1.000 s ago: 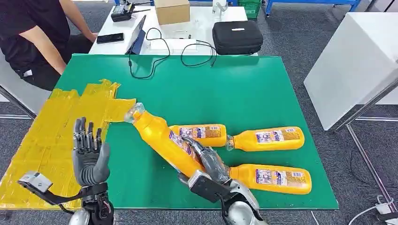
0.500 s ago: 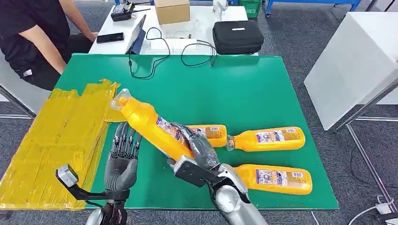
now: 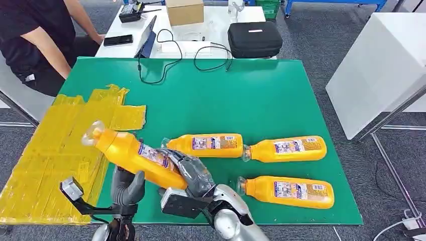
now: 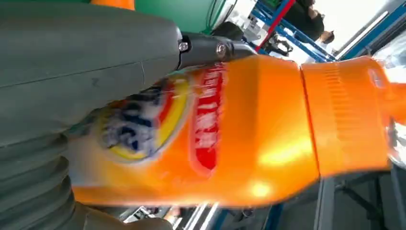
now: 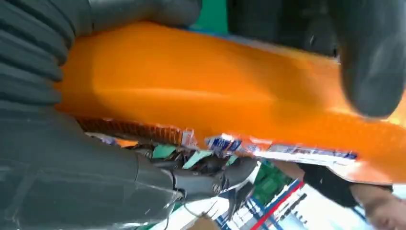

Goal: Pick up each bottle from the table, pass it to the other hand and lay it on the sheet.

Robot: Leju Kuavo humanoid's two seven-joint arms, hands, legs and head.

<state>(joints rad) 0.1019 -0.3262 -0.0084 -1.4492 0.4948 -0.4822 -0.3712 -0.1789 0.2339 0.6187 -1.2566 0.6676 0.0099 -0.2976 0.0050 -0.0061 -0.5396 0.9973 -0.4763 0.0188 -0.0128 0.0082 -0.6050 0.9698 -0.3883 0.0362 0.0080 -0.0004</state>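
Your right hand point(image 3: 193, 173) comes in from 6 o'clock, fingers clamped round the base half of the held bottle point(image 3: 133, 153), which tilts with its clear cap up toward 10 o'clock, above the table's point(image 3: 261, 95) near left edge. Your left hand point(image 3: 126, 187) sits right under the bottle's middle, palm up; the left wrist view shows its thumb against the label, but its fingers have not closed. The cap hangs over the yellow sheet point(image 3: 55, 145), which spreads out to 9 o'clock past the table's left edge. Three more bottles point(image 3: 286, 148) lie flat at 3 o'clock, well below the hands. Open green runs to 12 o'clock, up to the black cable point(image 3: 166, 60).
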